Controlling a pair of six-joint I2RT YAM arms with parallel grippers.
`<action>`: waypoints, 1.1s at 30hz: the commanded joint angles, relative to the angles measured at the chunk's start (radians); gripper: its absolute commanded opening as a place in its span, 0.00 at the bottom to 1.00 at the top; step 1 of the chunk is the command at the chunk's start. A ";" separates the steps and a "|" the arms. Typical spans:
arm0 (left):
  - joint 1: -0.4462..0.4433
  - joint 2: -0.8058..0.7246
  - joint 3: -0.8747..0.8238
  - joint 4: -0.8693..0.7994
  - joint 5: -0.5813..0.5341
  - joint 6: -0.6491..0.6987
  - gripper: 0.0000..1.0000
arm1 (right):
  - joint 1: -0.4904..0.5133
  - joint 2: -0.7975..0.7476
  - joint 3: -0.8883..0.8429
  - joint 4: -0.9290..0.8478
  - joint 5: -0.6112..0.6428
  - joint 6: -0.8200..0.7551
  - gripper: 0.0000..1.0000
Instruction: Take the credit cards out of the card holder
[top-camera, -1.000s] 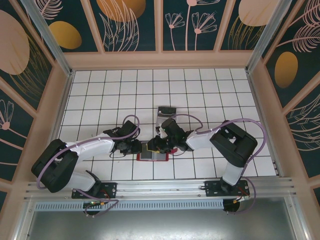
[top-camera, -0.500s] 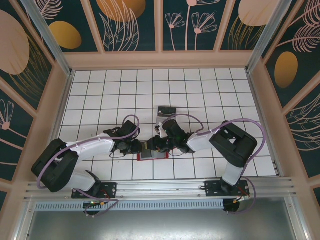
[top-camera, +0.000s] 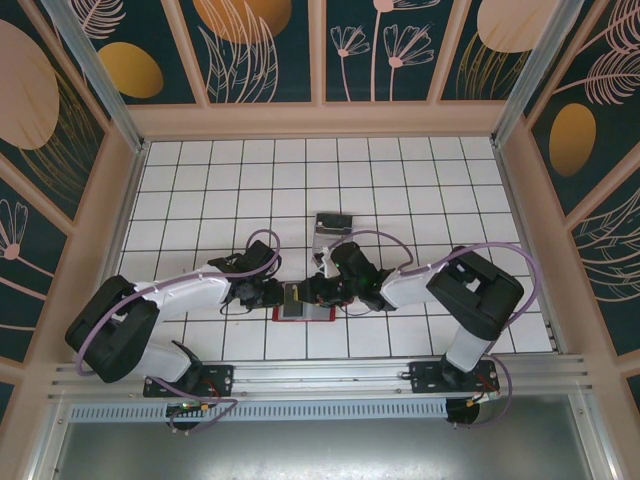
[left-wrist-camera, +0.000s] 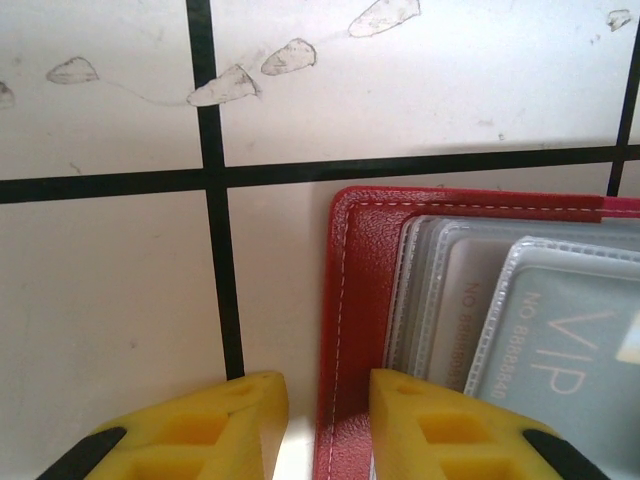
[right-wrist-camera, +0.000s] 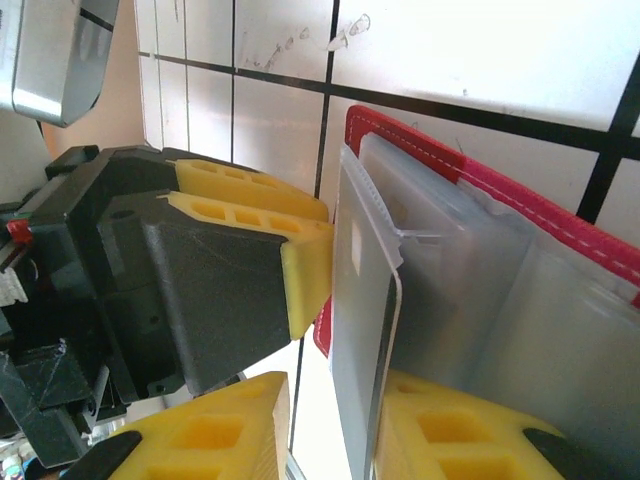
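The red card holder lies open on the tiles between both arms, its grey pockets facing up. A pale card marked VIP sits in the top clear pocket. My left gripper is open and straddles the holder's left red edge: one finger stands on the tile, the other on the pockets. My right gripper is open around a thin grey credit card leaf raised on edge from the holder. The leaf rests against the right finger, with a gap to the other.
A clear plastic box stands just behind the two grippers. The left gripper's black and yellow fingers sit close beside my right gripper. White tiled floor stretches to the back and both sides, ringed by wooden walls.
The right gripper's jaws have narrowed around the raised leaf, and the right arm's elbow has swung a little to the right. The left gripper and the holder stayed put.
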 joint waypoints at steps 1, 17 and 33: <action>-0.011 0.065 -0.028 -0.006 0.006 0.020 0.31 | -0.003 -0.040 -0.019 0.036 -0.018 0.010 0.26; -0.011 0.069 -0.017 -0.010 0.013 0.019 0.31 | -0.015 -0.081 -0.069 0.059 -0.015 0.030 0.18; -0.011 0.067 -0.005 -0.017 0.011 0.020 0.31 | -0.024 -0.139 -0.085 -0.031 0.018 0.010 0.06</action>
